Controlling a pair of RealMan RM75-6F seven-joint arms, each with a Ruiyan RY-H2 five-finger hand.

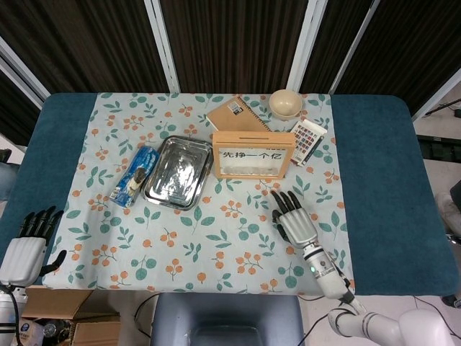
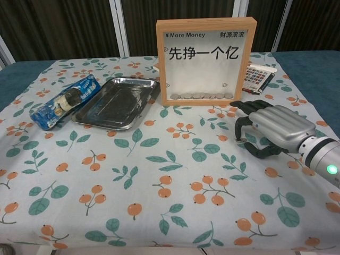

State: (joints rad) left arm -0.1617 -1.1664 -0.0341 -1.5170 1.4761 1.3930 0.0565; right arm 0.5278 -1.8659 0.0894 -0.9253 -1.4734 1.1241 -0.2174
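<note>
Right robot hand palm down on the floral cloth, fingers curled toward the cloth, a coin between thumb and index finger; nearest other thing is the wooden coin frame, just beyond its fingertips, coins along its bottom. Left robot hand open, off the bench's left edge, well apart from the steel tray

Just ahead of your right hand stands the wooden money-box frame, upright, its clear front printed with black characters, a row of coins along its bottom.
</note>
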